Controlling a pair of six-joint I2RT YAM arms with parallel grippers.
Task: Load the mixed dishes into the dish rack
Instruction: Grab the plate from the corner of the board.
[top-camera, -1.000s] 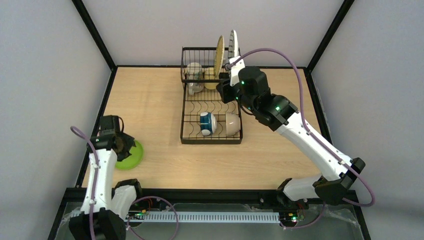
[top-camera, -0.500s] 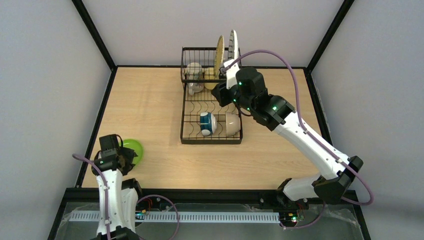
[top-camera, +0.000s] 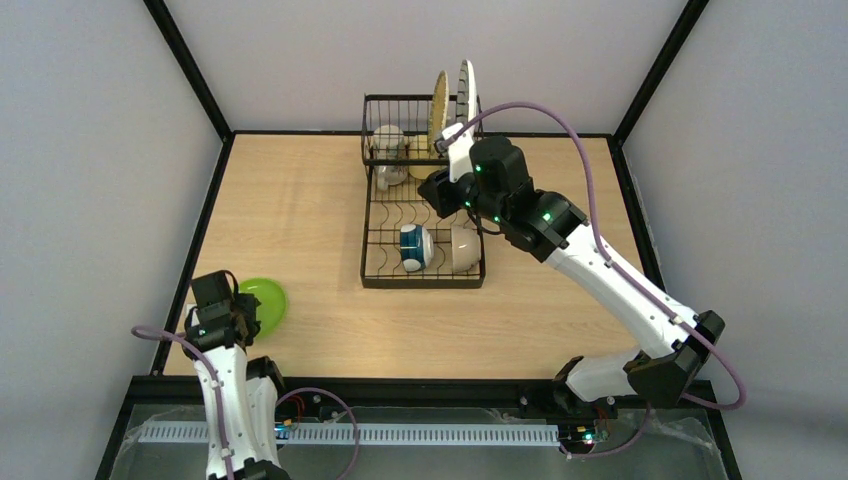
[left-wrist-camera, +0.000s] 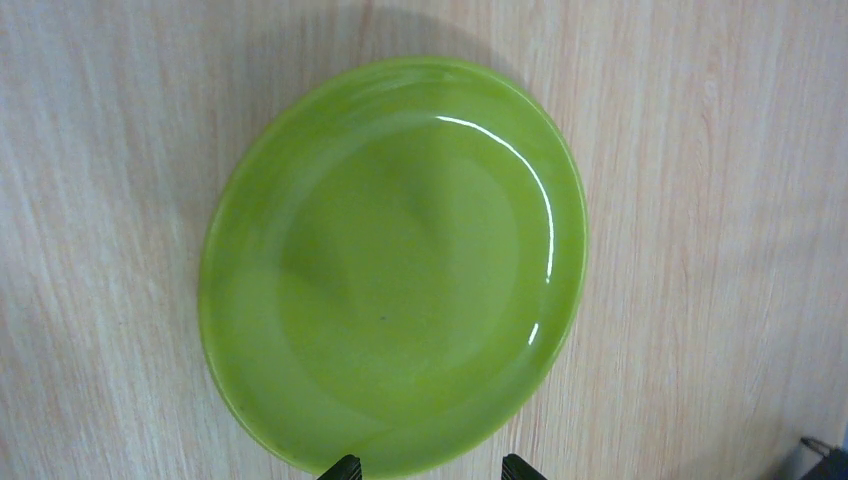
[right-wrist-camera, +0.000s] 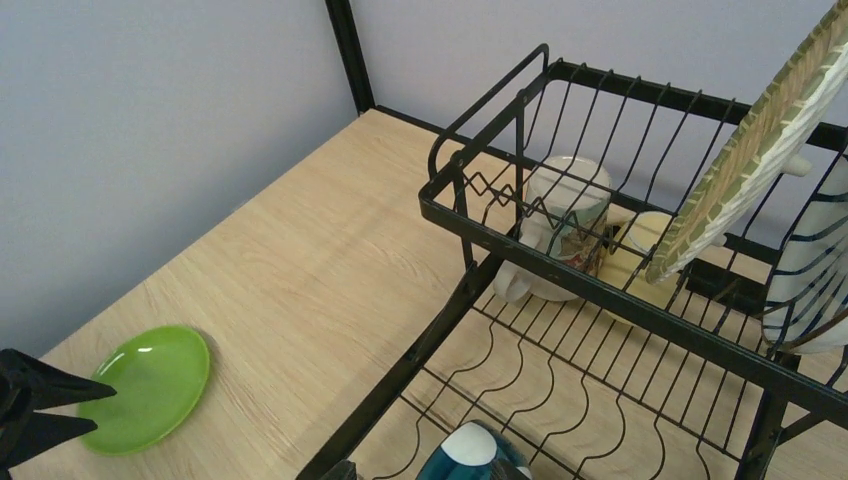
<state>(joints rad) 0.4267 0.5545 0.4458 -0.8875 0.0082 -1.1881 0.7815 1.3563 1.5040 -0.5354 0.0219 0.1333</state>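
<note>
Hovering spread and empty over the lime-green plate (left-wrist-camera: 390, 270), the left gripper (left-wrist-camera: 430, 468) could best pinch its glossy, brittle, likely slippery rim at six o'clock; the right gripper (right-wrist-camera: 100, 408) gapes empty too.

The rack (top-camera: 366, 230) stands far-centre on the table (top-camera: 290, 200); two mugs (top-camera: 388, 150) sit under its far basket, two plates (top-camera: 438, 108) upright just right of them; two bowls (top-camera: 415, 247) side by side at its near end; a small plate (top-camera: 264, 304) lies near left, well apart
</note>
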